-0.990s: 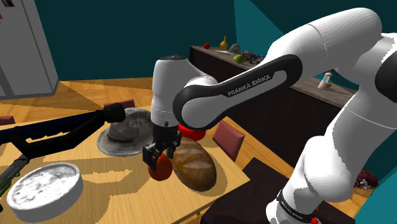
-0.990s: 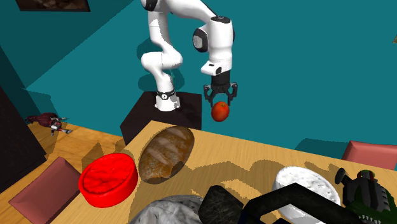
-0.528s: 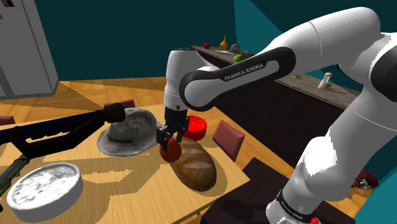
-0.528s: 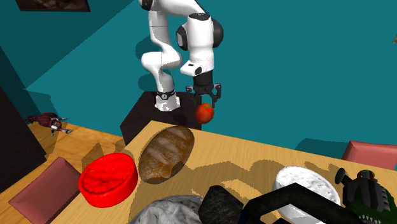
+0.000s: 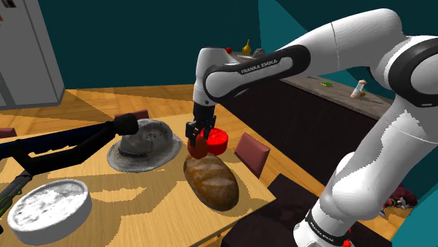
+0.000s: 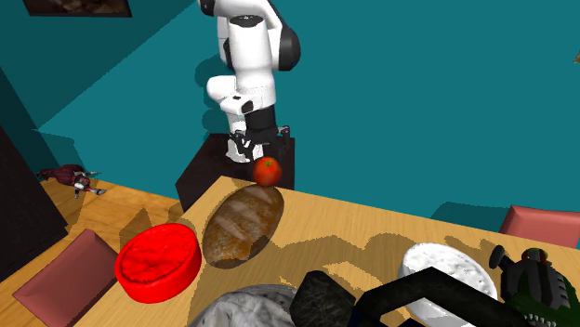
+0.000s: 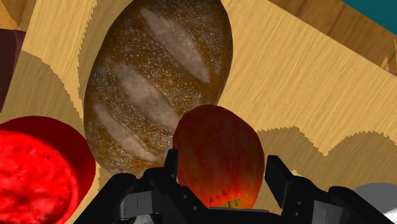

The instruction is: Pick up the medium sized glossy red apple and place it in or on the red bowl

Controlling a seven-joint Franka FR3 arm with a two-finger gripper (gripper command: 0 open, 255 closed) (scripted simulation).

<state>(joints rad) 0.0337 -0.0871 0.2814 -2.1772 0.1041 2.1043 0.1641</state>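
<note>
A wooden table [image 5: 140,188] stands in a room with teal walls and a wooden floor. On the table lie one brown bread loaf [image 5: 211,182], one grey brimmed hat [image 5: 144,144], one white round dish [image 5: 48,203] and one red bowl [image 6: 158,261], which sits just beside the loaf. The white arm reaches from its stand over the table, wrist pointing down. Its black gripper [image 7: 221,173] clasps one red apple [image 6: 268,171] between both fingers, in the air above the loaf's end, with the bowl off to one side.
</note>
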